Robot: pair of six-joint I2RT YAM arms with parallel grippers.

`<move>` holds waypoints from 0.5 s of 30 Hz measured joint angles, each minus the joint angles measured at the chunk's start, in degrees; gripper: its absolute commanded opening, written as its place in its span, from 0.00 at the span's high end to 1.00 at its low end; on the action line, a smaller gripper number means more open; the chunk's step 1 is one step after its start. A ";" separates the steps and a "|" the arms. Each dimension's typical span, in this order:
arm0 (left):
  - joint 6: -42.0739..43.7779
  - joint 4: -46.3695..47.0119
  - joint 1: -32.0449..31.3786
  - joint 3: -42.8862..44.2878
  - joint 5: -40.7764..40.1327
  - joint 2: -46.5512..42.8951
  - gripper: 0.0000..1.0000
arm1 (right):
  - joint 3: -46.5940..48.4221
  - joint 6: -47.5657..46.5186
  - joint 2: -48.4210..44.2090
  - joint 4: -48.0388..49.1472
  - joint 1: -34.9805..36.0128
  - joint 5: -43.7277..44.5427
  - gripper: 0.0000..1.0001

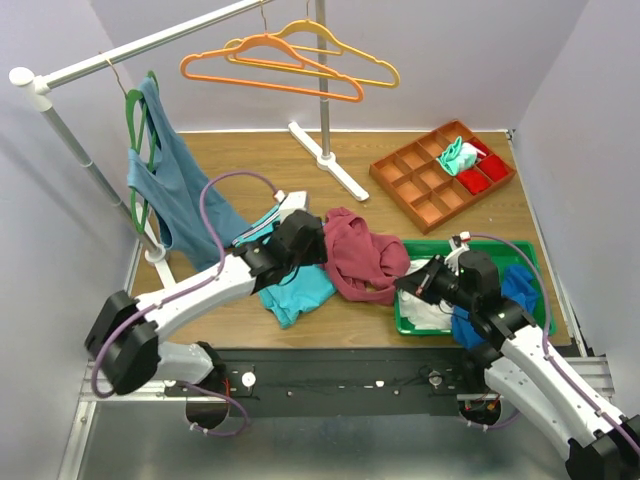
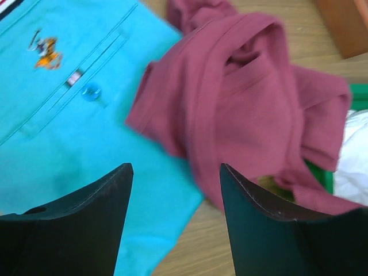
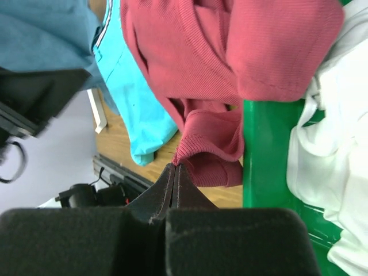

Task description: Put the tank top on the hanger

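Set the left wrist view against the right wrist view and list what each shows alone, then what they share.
Left wrist only: the blue button and embroidered logo on the turquoise shirt. Right wrist only: the shut right end effector, its tips at the hem of the maroon tank top, and blue-grey cloth. Both: the open left end effector, tank top, turquoise shirt, green tray, white cloth, wooden table.

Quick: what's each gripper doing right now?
The left gripper is open, holding nothing.
The right gripper is closed at the hem of the tank top; whether it pinches it cannot be told.
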 measured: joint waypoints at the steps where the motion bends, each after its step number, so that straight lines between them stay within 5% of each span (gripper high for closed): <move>1: 0.70 0.55 0.02 1.73 0.50 1.77 0.31 | 0.00 -0.04 -0.07 -0.02 0.00 0.46 0.99; 15: 15.85 -2.32 3.39 30.03 0.48 30.38 0.28 | 1.22 -1.70 -0.50 -2.47 0.00 3.19 0.99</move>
